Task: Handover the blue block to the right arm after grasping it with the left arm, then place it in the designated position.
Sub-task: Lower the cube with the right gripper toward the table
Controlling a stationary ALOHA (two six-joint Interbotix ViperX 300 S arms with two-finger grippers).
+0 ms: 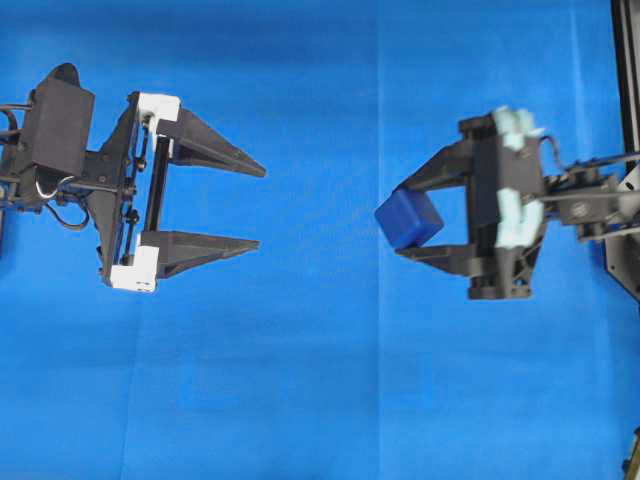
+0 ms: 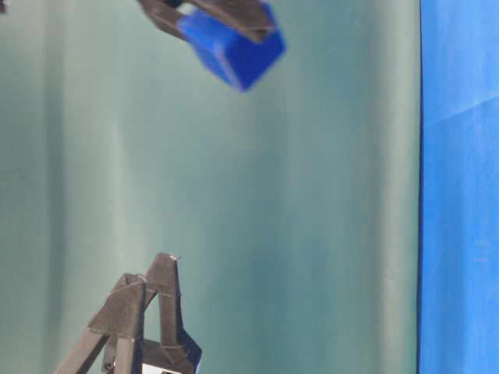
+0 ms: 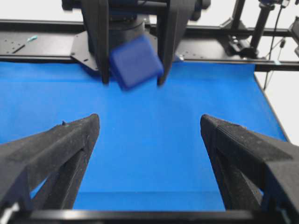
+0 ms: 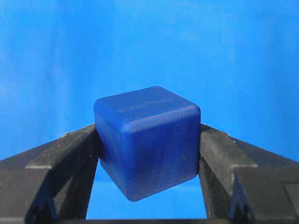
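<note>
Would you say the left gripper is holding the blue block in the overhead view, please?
No; the left gripper stands open with nothing between its fingers, while the blue block sits pinched in the right gripper.

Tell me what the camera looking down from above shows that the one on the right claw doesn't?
Only the overhead view shows the left gripper, with its white brackets and wide-open fingers holding nothing, well apart from the right gripper. It also shows the right arm's body and a black frame at the edge. Only the right wrist view shows the faint embossed mark on one face of the blue block, and both fingers pressing on its sides up close. Both show the blue block clamped in the right gripper above the blue cloth.
</note>
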